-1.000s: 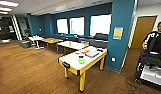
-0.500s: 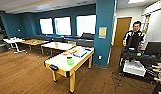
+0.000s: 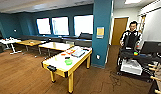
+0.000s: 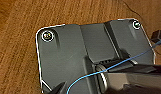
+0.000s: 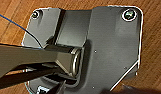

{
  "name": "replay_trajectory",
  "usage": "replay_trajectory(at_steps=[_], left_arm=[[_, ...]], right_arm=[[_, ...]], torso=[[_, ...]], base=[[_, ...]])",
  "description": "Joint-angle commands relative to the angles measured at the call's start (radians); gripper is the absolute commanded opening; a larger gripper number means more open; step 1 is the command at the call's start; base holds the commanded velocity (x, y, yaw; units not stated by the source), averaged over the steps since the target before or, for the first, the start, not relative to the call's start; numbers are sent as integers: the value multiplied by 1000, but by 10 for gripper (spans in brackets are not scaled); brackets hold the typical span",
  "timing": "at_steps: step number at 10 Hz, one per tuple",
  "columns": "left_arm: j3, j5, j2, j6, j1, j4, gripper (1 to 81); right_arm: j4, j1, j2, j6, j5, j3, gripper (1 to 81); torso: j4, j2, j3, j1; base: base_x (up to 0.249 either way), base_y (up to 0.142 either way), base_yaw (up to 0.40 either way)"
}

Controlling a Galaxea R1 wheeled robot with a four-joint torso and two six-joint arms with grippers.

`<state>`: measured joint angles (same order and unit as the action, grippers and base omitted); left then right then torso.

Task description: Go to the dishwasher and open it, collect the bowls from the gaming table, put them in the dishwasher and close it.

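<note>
Gaming table [image 3: 67, 61] further left in view now

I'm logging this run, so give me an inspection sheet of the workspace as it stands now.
Surface: gaming table, white top, yellow rim, on a wood floor.
Job's things: green bowl on the table top; dishwasher nothing seen.
Clutter: a tray-like thing and small orange bits at the far end.
Tools: open or shut cannot be told.
Cables: blue wire across the left wrist.
Surroundings: teal pillar, windows, person behind a cart.
</note>
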<state>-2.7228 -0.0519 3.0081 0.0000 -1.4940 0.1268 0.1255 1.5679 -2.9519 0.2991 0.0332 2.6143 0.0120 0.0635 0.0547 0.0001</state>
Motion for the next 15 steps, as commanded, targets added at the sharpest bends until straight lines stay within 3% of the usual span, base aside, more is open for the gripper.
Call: replay_trajectory(at_steps=[1, 9, 15], left_arm=[[0, 44, -7, 2, 56, -6, 811], [0, 44, -3, 3, 56, -3, 811], [0, 44, -4, 5, 56, -4, 811]], right_arm=[[-7, -47, 3, 5, -56, -2, 811], [-7, -45, 3, 5, -56, -2, 811], [-7, -45, 3, 5, -56, -2, 811]], torso=[[0, 0, 0, 0], [0, 0, 0, 0], [0, 0, 0, 0]], base=[[0, 0, 0], [0, 0, 0], [91, 0, 0]])
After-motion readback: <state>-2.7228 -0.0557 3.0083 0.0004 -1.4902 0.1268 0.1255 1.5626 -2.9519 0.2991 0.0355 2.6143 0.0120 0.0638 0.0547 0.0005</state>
